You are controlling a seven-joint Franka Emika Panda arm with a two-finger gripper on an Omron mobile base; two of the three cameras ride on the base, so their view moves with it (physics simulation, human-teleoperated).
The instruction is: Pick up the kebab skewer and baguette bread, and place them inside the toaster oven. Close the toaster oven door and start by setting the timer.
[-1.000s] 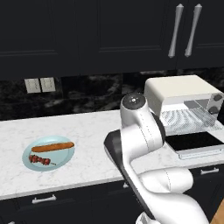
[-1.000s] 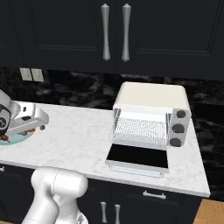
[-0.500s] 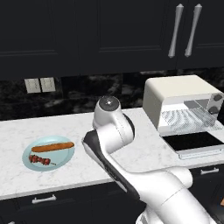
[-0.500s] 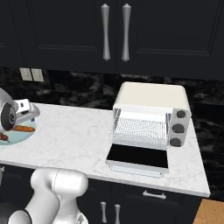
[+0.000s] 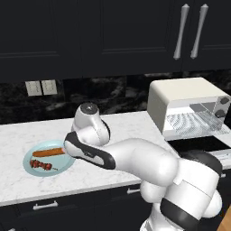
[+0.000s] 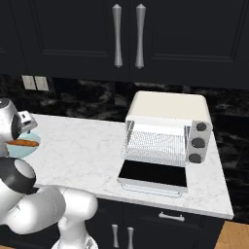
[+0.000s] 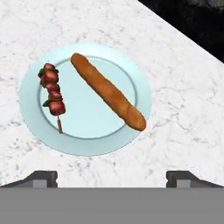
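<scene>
Swinging leftward since a second ago, the arm has left the toaster oven (image 5: 187, 106) side and now reaches over the plate (image 5: 34, 155) in the left base view, where one baguette bread (image 5: 48, 152) and one kebab skewer (image 5: 41, 165) lie apart on it, and the toaster oven door (image 5: 203, 144) lies dropped open. From the right base view the hand sits at the far left edge above the plate (image 6: 12, 150), one end of the baguette bread (image 6: 23, 143) showing; three dark knobs line the toaster oven (image 6: 170, 127) panel, and the toaster oven door (image 6: 153, 173) rests flat. Looking along the gripper (image 7: 111, 177), the finger tips stand wide apart and empty, seemingly well above the plate (image 7: 87, 138). The kebab skewer (image 7: 53, 95) lies toward one rim, the baguette bread (image 7: 108, 92) slants across the middle. To pick well, centre over one item, turn the jaws across its length, descend straight, and close at its middle without nudging the other.
</scene>
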